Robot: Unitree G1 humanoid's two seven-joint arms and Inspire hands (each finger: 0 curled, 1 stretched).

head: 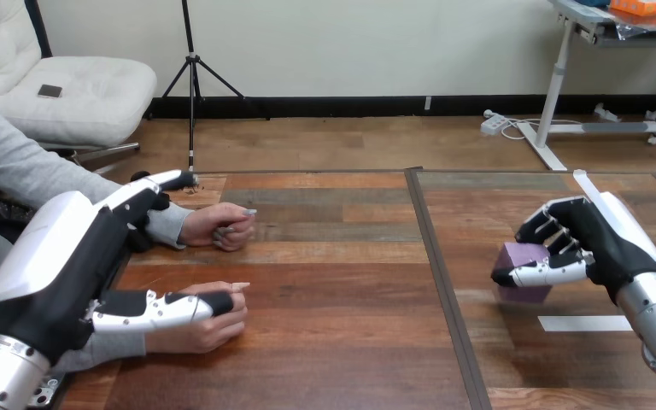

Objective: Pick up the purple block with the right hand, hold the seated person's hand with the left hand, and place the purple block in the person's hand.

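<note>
The wooden table (333, 359) is crossed by a dark seam, and the two halves of the job are well apart on either side of it.

At the left, the left hand (94, 256) is spread and relaxed between both of the person's hands. Its thumb (166, 309) is held well above the person's near hand (201, 331), while its fingers (158, 182) are stretched straight over the sleeve just behind the person's far hand (222, 226). Nothing is clasped, so the hold asked for is judged not yet made. Both of the person's hands are loosely closed and rest on the table. A block set down on knuckles would probably roll off, so an upturned palm will be needed first.

At the right, the right hand (594, 243) is closed around the purple block (519, 254), with the thumb across its front face and the fingers over its top and far side. Whether the block has been raised off the table cannot be told. The grip appears to sit high and near one corner, so the block could twist or slip during the long carry across the seam.

A white tape strip (585, 323) lies just beside the block, flat, and no obstruction is expected from it.
</note>
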